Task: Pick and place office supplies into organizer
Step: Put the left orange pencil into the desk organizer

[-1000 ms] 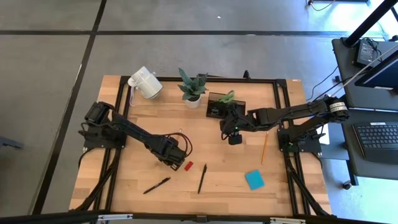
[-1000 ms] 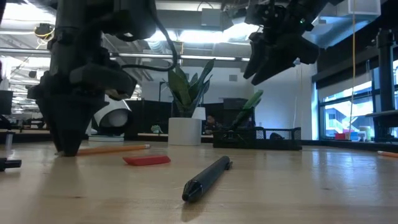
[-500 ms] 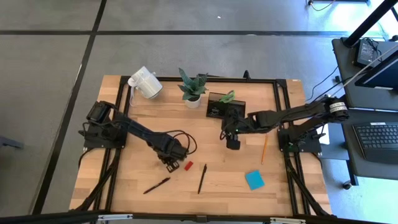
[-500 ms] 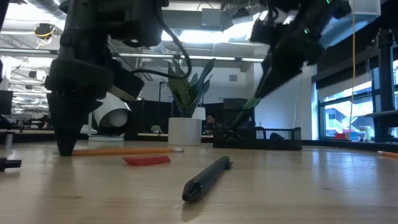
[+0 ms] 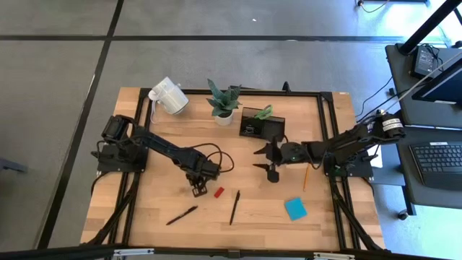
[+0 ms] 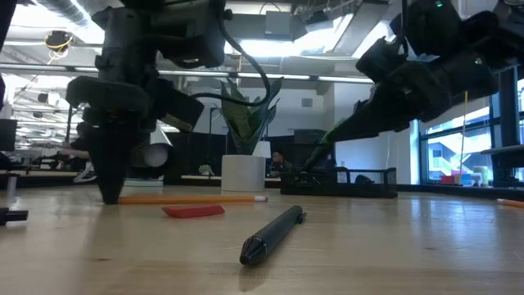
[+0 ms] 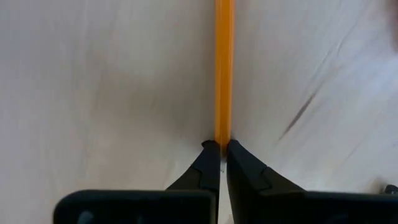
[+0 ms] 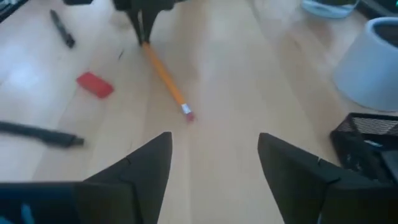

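Left claw (image 7: 219, 149): your fingers pinch one end of the orange pencil (image 7: 223, 68), flat on the counter (image 7: 93, 93).
Long axis: pencil runs straight ahead from the fingertips.
Right claw (image 8: 214, 158): wide, empty, beside the organizer (image 5: 262, 126).

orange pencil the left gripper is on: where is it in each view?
High: not discernible, hidden by the left gripper.
Low: orange pencil flat on the table, behind the red block.
Left wrist: orange pencil runs from between the shut fingers.
Right wrist: orange pencil, diagonal.
Shared landmark: red block.
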`<act>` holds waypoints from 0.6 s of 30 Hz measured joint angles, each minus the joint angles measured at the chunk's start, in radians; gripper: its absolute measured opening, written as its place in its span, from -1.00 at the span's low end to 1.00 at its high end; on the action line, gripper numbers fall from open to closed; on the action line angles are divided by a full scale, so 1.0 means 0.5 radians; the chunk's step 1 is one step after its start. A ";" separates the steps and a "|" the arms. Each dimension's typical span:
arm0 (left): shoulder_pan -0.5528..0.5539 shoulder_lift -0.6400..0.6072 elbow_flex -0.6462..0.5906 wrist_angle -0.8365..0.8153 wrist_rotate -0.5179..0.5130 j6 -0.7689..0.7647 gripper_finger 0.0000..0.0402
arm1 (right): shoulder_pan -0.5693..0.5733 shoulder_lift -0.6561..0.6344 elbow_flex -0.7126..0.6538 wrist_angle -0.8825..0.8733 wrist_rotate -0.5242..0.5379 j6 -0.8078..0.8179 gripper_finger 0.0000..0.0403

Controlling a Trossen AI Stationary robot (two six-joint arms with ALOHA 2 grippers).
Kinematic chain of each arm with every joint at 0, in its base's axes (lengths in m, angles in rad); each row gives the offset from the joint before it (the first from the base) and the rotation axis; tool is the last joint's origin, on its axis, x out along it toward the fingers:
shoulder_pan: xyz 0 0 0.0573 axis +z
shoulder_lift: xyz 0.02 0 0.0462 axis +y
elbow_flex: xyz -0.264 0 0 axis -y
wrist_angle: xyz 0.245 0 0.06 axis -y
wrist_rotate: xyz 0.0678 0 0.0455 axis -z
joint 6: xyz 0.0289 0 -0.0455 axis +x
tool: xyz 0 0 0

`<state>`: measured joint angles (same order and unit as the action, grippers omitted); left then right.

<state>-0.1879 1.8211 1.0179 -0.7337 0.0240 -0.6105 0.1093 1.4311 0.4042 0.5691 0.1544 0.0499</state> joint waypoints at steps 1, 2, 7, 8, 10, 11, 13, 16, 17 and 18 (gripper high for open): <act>0.009 0.000 -0.001 0.022 -0.008 0.026 -0.98 | 0.001 0.000 0.003 -0.029 -0.004 -0.001 0.17; 0.020 0.001 -0.001 0.041 -0.012 0.051 -0.98 | 0.002 0.003 0.014 -0.065 -0.005 -0.003 0.14; 0.062 0.007 0.001 0.111 -0.028 0.157 -0.98 | 0.000 0.125 0.085 -0.068 -0.001 -0.013 -0.01; 0.067 0.008 0.001 0.126 -0.030 0.181 -0.98 | 0.000 0.167 0.097 -0.072 0.000 -0.018 -0.04; 0.076 0.008 0.001 0.159 -0.048 0.224 -0.98 | 0.000 0.263 0.128 -0.070 0.000 -0.055 -0.08; 0.079 0.008 0.000 0.180 -0.059 0.244 -0.98 | 0.000 0.316 0.146 -0.069 0.000 -0.060 -0.10; 0.080 0.011 -0.001 0.220 -0.077 0.310 -0.98 | 0.000 0.424 0.183 -0.071 0.000 -0.063 -0.13; 0.078 0.013 0.000 0.255 -0.102 0.336 -0.98 | 0.000 0.578 0.264 -0.071 0.000 -0.065 -0.15; 0.075 0.014 0.000 0.262 -0.107 0.333 -0.98 | 0.000 0.631 0.297 -0.069 0.000 -0.068 -0.15; 0.069 0.014 0.000 0.269 -0.117 0.330 -0.98 | 0.000 0.681 0.328 -0.068 0.000 -0.070 -0.15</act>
<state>-0.1534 1.8283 1.0180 -0.5993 -0.0345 -0.4454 0.1093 1.7718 0.5681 0.5350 0.1543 0.0147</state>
